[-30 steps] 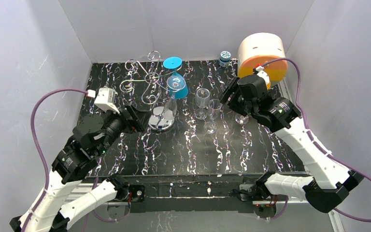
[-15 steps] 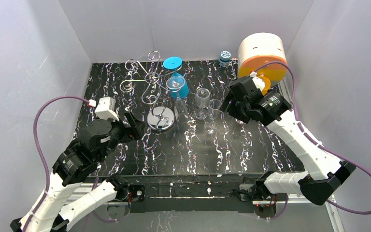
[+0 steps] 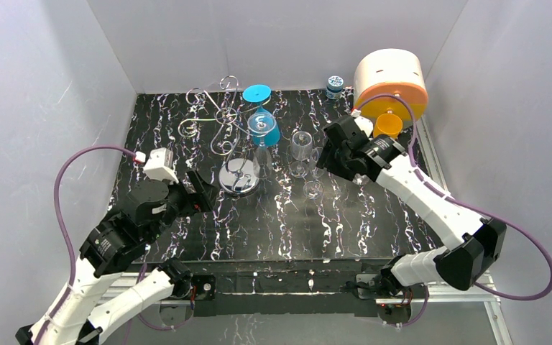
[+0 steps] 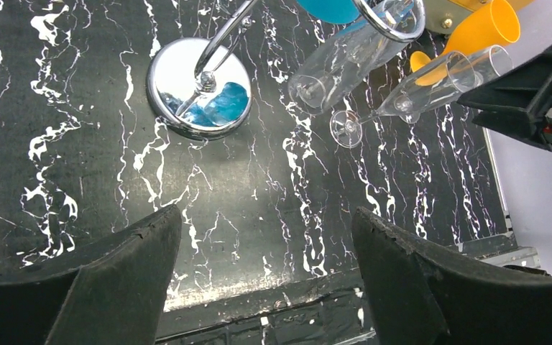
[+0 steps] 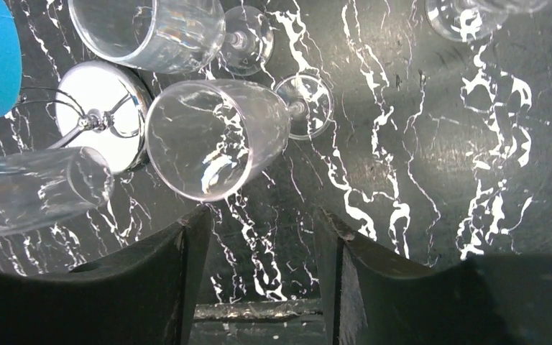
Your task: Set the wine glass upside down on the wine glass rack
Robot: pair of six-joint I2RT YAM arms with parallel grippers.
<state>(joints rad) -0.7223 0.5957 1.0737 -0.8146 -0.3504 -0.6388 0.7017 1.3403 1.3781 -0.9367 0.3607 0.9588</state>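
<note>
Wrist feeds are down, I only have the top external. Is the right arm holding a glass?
Observer: No. The right gripper is open with nothing between the jaws; a clear wine glass stands just ahead of the gap.
Operator: Left one?
Observer: The left gripper is wide open and empty, looking down at the rack base.
Operator: That glass upright?
Observer: Yes, its open mouth faces the right wrist camera.

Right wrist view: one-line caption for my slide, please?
Right gripper, fingers open and empty, faces an upright clear wine glass, with the wine glass rack's chrome base beside it.
</note>
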